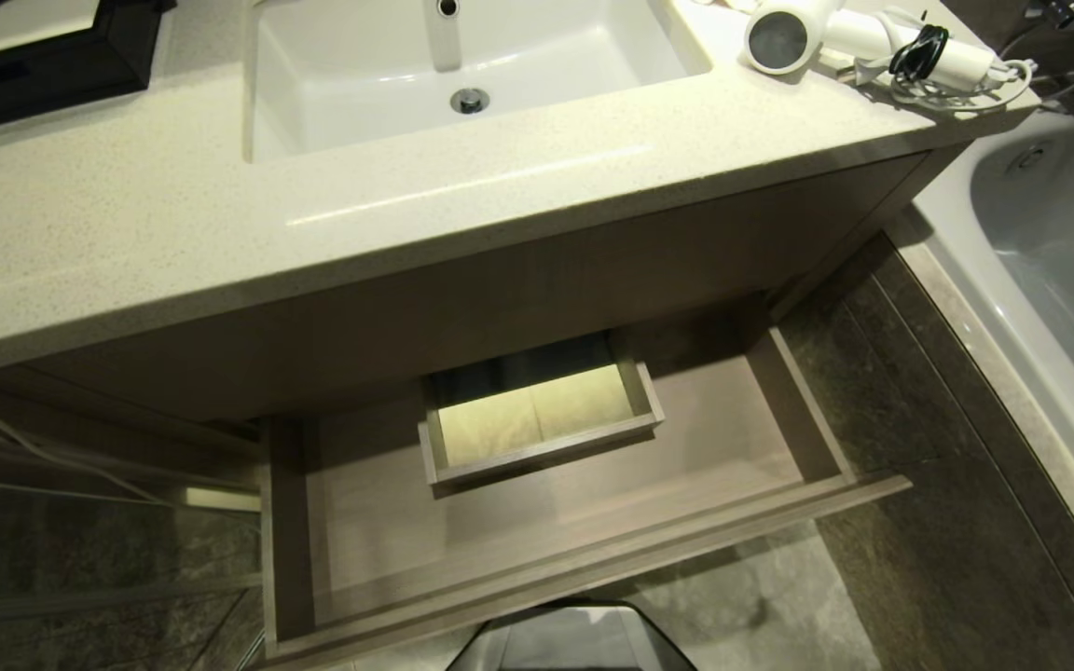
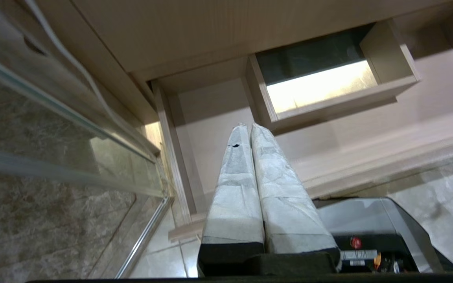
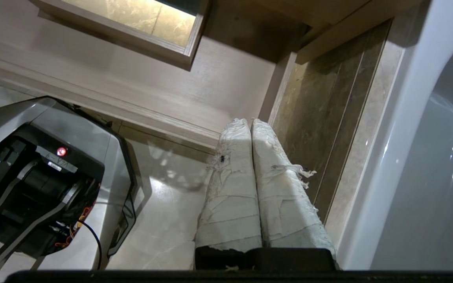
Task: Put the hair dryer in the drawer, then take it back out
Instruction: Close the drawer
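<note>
We read this as the opening of the first step: the drawer (image 1: 537, 550) already stands pulled out under the vanity, nothing lies in it, and the hair dryer (image 1: 835, 37) has not yet been picked up. Going from left to right, our left hand (image 2: 246, 127) hangs short of the left part of the open drawer, its two padded fingers (image 2: 234, 184) pressed together and empty; it looks parked. In the middle, the drawer's flat floor runs around the boxed cutout (image 1: 537, 419), which leaves bare room on either side of it for the dryer. Further right, our right hand (image 3: 248, 122) is also closed on nothing, its wrapped fingers (image 3: 277, 184) touching along their length, and it sits down by the drawer's right front corner with the bathtub (image 1: 1059, 242) beside it. The hair dryer lies well above and beyond that hand, at the far right end of the desk (image 1: 220, 224) to the right of the sink (image 1: 388, 112), on its side with the dark round end facing the basin and the bundled cord (image 1: 947, 65) trailing toward the desk's corner. Neither hand shows in the head view. The next move, as we judge it, calls for raising the right hand up to desk height, spreading its fingers, and closing them on the handle or barrel clear of the loose cord.
</note>
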Robot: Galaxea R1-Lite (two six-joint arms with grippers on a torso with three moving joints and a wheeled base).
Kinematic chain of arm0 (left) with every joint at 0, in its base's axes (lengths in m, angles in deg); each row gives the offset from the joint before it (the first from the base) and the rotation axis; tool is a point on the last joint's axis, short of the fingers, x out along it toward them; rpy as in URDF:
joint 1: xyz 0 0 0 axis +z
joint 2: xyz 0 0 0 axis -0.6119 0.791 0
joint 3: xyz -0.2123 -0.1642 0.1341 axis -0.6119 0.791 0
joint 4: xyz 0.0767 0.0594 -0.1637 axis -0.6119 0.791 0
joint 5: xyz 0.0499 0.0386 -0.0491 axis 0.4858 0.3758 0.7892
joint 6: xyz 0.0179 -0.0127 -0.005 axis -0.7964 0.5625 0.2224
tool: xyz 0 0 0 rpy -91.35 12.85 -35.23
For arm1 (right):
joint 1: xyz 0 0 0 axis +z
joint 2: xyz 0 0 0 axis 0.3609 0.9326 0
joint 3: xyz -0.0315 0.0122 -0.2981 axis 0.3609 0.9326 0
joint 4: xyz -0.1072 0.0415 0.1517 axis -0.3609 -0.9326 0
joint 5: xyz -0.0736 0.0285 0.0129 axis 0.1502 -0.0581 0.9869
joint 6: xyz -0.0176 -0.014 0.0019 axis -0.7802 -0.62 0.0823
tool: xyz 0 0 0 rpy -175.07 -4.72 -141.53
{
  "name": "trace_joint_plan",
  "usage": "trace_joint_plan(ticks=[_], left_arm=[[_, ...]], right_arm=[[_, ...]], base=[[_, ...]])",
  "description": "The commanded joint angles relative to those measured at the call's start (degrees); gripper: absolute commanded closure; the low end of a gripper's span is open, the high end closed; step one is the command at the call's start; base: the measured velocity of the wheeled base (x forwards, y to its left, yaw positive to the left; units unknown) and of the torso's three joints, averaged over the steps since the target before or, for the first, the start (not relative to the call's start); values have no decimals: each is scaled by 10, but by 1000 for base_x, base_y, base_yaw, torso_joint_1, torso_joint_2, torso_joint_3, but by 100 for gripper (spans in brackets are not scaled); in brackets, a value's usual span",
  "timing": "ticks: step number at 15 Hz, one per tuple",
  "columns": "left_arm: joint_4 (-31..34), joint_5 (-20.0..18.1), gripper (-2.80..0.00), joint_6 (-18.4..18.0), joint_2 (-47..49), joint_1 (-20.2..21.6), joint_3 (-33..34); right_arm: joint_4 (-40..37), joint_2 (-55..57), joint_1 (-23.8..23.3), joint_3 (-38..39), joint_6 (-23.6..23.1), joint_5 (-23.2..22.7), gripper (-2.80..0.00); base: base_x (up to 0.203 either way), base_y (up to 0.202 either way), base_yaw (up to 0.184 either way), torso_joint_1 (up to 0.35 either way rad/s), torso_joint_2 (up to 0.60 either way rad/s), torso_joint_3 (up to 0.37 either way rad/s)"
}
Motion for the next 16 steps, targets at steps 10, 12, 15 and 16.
trace_joint_plan(ticks=[10, 12, 15, 16], left_arm=[[0, 0, 0, 0, 0, 0, 1], [0, 0, 0, 0, 0, 0, 1], [0, 0, 0, 0, 0, 0, 1], [0, 0, 0, 0, 0, 0, 0]], right_arm=[[-1, -1, 0, 13, 2, 0, 0], [-2, -2, 0, 13, 2, 1, 0], [-2, -1, 0, 16, 1, 1, 0], [-2, 0, 0, 17, 1, 0, 0]], base=[[0, 0, 0, -234, 144, -94], [0, 0, 0, -212, 351, 150], [0, 0, 0, -234, 408, 173], [0, 0, 0, -297, 503, 227]])
